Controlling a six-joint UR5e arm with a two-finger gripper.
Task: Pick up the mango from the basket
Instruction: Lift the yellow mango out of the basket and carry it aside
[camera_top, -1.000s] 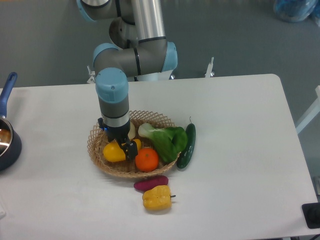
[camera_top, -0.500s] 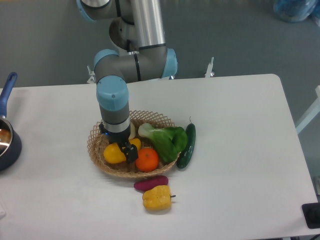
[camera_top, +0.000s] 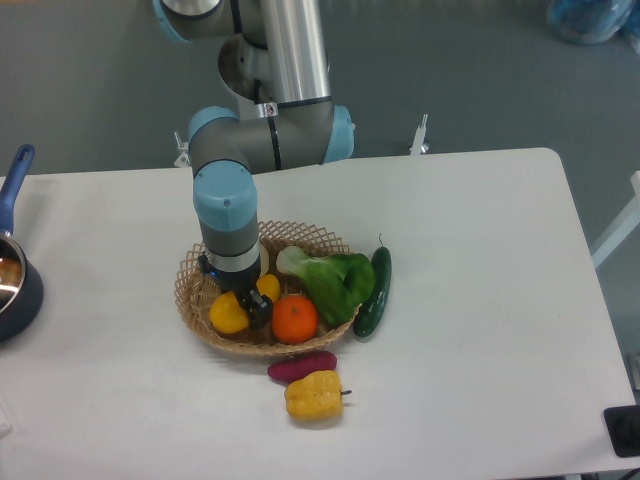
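Observation:
The mango is a smooth yellow oval lying in the left part of the woven basket. My gripper points straight down over its middle and is shut on it, one dark finger showing on the near right side. The mango's right end sticks out past the fingers. The fruit looks slightly tilted, but I cannot tell if it still touches the basket floor.
In the basket also lie an orange and a leafy bok choy. A cucumber leans on the right rim. In front sit a purple sweet potato and a yellow bell pepper. A blue pot is far left.
The arm has come down a little and the mango has tipped with it: its left end looks shorter and rounder than one second ago. Everything else is as before.

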